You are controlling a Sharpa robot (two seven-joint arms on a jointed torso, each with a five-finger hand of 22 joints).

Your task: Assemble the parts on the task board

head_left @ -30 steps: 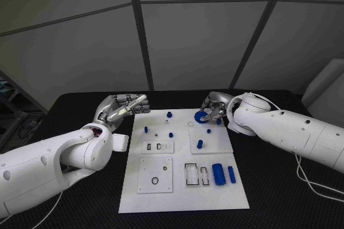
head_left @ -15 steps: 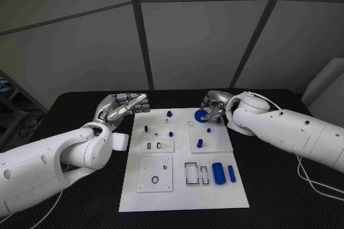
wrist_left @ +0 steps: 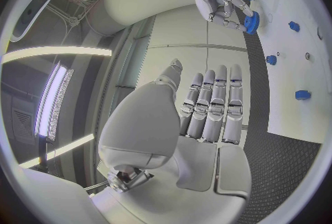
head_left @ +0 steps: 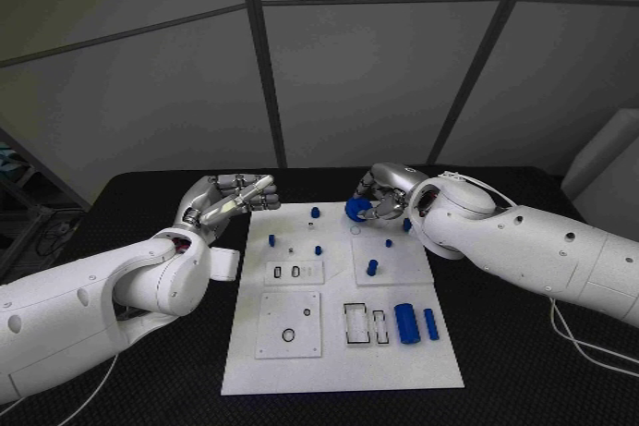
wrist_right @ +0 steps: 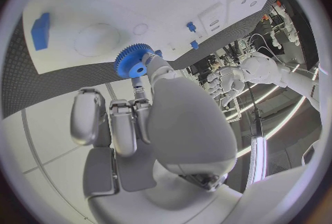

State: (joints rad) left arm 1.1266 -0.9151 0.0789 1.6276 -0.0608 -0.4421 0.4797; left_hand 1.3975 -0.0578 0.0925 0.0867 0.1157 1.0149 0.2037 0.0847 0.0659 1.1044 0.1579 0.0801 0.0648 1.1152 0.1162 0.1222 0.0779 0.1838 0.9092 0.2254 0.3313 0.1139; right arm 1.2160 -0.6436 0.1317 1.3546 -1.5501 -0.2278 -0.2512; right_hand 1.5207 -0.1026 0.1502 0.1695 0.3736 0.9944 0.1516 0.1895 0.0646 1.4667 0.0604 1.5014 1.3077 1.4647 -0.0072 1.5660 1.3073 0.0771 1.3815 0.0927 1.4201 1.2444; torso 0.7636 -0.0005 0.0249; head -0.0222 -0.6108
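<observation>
Head view: the right hand (head_left: 379, 197) has shifted since a second ago, carrying the blue gear (head_left: 355, 210) from over the far right part of the task board (head_left: 343, 375) toward the middle of its far edge. The gear is pinched between the hand's fingertips and hangs above the board, near the faint circular outline on the flat board there, not yet seated. The move suggests the gear is being lined up with its mount, so placement looks close, though I cannot tell whether it sits exactly over the spot.

In the right wrist view the gear (wrist_right: 133, 61) is a flat toothed disc with a central bore. Its face is turned largely toward the camera and its short axis, through the bore, appears tilted, not square to the board. It has no long axis to speak of, and its teeth run all round the rim.

The left hand (head_left: 234, 200) rests off the board's far left corner over the black table (head_left: 533, 371), fingers extended and holding nothing, unmoved between the pictures. Its wrist view shows those fingers (wrist_left: 211, 108) straight, side by side and empty.

Blue pegs (head_left: 317, 250) stand on the board's far half. A thick blue cylinder (head_left: 406, 323) lies toward the near right.
</observation>
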